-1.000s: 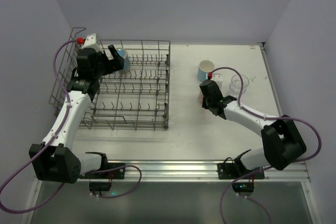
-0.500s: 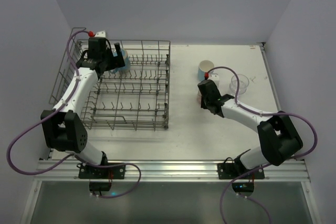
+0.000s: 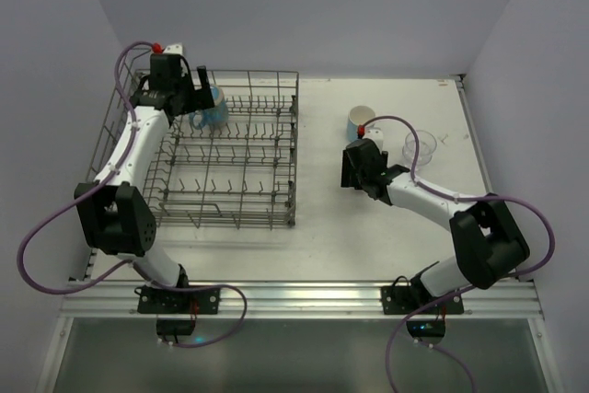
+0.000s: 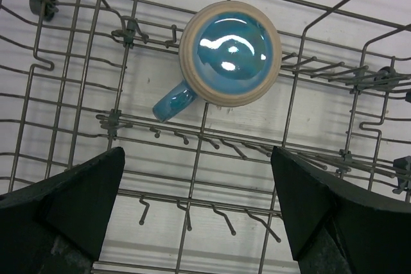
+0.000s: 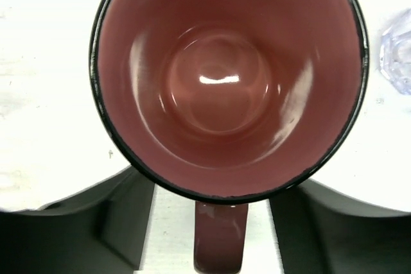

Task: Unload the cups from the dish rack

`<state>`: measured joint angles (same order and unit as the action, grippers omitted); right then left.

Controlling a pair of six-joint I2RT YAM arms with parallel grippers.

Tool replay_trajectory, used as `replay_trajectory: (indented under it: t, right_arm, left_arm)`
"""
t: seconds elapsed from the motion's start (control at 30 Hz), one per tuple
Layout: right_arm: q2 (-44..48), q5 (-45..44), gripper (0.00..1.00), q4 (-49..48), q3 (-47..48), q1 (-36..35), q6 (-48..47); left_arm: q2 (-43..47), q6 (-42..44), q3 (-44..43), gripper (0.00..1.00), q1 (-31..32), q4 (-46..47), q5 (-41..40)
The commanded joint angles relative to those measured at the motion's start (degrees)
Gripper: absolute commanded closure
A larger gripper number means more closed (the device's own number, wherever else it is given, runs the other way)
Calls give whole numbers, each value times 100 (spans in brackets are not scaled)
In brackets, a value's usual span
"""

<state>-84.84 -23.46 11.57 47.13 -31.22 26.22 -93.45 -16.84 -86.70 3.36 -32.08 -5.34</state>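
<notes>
Top view: left pincer [image 3: 197, 97] out over the far left corner of the dish rack [image 3: 239, 192], fingers parted, blue handled mug [image 3: 213, 109] just beyond the tips and inside the wires. Low over the tabletop [image 3: 322, 246], right pincer [image 3: 351, 170], its spread hard to judge from here; light blue tumbler [image 3: 359, 121] just past it, mouth up, clear glass [image 3: 420, 145] off to its right side, both upright and apart from the rack. Left wrist view: straight down on the mug [image 4: 229, 52], long axis vertical, round glossy blue face inside a pale cream ring, stubby blue handle aimed back toward one finger [image 4: 67, 203]; pincer [image 4: 199, 222] wide apart, gripping nothing, mug ahead of it and centred between the two fingers, tines all round. Right wrist view, and only here: pink mug [image 5: 228, 75] upright on the white tabletop, mouth open toward the lens, dusky pink inside, thin dark rim, handle pointing straight back into the gap of the pincer [image 5: 218, 235], fingers spread on either side without closing on it. Edge of the clear glass [image 5: 399, 46] off to the right.
</notes>
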Motion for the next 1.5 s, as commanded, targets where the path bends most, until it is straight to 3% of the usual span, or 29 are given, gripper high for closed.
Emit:
replay_trajectory:
  t: [0.0, 0.17, 0.33, 0.6, 0.77, 0.9, 1.1, 1.47]
  right_arm:
    - [169, 61, 28, -217, 182, -33, 94]
    - [354, 272, 14, -164, 112, -33, 103]
    - [670, 702, 13, -199, -98, -42, 173]
    - [1363, 1080, 12, -147, -354, -235, 59]
    - [2014, 1449, 12, -138, -521, -340, -3]
    - [2243, 1555, 12, 143, -372, -490, -143]
    - [2332, 2047, 12, 30, -459, -560, -126]
    - [2296, 2232, 12, -217, -583, -578, -143]
  left_arm:
    - [-269, 391, -383, 0, -63, -273, 279]
    - [-507, 778, -734, 0, -81, -299, 683]
    - [-815, 1446, -1139, 0, -81, -414, 720]
    - [-701, 2799, -981, 0, -81, 105, 1043]
    - [-1402, 3449, -1805, 0, -89, -500, 1456]
    - [-1974, 3661, -2500, 0, -107, -1054, 2116]
    - [-2660, 3925, -3370, 0, -107, -1591, 2126]
    - [-2740, 4075, -3126, 0, -125, -1688, 1738]
